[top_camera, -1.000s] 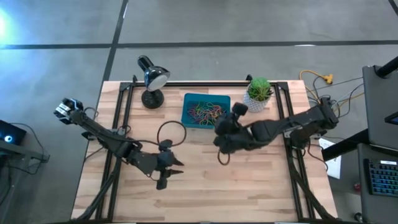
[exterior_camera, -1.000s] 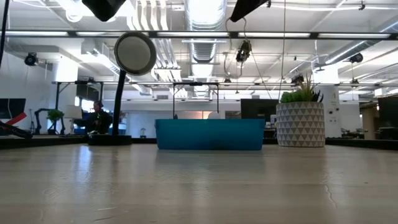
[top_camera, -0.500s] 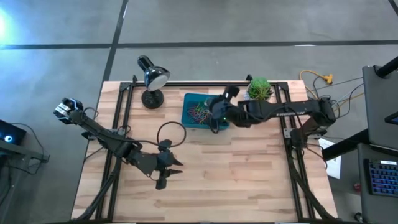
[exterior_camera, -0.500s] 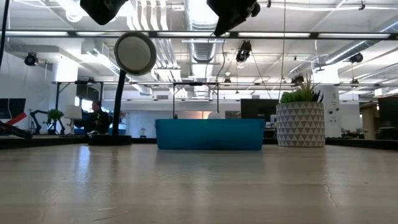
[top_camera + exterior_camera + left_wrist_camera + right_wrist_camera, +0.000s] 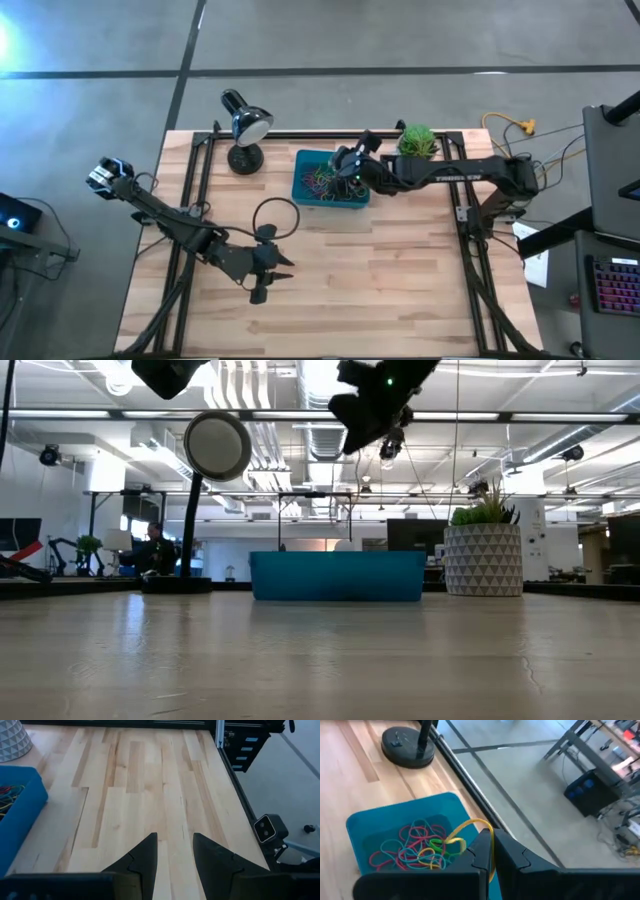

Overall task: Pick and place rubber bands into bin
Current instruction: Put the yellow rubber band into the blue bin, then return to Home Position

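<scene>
Over the bin, the right gripper pinches a yellow rubber band above the piled rubber bands, apparently poised to drop it, while the left gripper waits half-open, empty.

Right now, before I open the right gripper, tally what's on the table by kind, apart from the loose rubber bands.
Shallow teal-blue plastic bin, holding a pile of mixed-colour rubber bands: 1
Black desk lamp: 1
White patterned plant pot: 1
Yellow rubber band pinched in the shut right gripper above the bin: 1
Total: 4
</scene>
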You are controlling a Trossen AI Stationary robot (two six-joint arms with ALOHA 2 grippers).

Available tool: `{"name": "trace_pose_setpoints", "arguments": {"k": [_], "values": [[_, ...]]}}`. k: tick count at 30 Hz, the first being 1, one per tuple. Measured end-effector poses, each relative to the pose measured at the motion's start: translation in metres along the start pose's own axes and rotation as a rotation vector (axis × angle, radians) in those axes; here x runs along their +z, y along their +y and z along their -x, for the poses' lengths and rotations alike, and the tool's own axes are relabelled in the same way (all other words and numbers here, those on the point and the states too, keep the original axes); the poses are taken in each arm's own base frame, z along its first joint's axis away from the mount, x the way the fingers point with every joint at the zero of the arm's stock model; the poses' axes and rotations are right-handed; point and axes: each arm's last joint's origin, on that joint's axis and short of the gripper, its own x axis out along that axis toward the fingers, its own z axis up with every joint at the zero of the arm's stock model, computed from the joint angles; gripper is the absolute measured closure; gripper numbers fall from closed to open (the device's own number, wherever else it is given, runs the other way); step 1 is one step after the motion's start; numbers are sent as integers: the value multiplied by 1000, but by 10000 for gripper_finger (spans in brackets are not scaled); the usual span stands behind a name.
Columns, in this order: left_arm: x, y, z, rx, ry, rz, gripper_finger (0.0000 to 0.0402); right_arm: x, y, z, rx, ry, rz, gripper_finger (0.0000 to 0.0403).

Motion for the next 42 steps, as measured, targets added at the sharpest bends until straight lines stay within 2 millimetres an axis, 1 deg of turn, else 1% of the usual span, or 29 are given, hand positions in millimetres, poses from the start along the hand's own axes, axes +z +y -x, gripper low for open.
{"name": "trace_pose_setpoints", "arguments": {"k": [5, 10, 17, 20, 24, 30, 34, 36, 38, 42], "values": [[0, 0, 0, 0, -1, 0, 292, -17, -2, -17, 16, 14, -58, 395], [1, 0, 0, -4, -11, 4, 292, -30, -6, -27, -5, 54, -95, 394], [1, 0, 0, -4, -15, 6, 292, -35, -14, -35, -28, 76, -125, 394], [2, 0, 0, 1, -19, 8, 292, -36, -16, -38, 27, 85, -116, 391], [3, 2, -1, 7, -23, 12, 292, -36, -20, -41, 91, 97, -130, 366], [5, 3, -1, 9, -35, 20, 292, -37, -22, -43, 90, 100, -133, 305], [5, 4, -2, 13, -36, 13, 292, -37, -21, -43, 92, 102, -131, 273], [5, 5, -2, 17, -38, -6, 292, -36, -19, -40, 131, 97, -120, 263], [7, 7, -4, 33, -48, -16, 292, -33, -15, -34, 212, 74, -94, 255], [17, 12, -8, 89, -149, -33, 292, -23, -7, -16, 480, -12, -54, 248]]}}
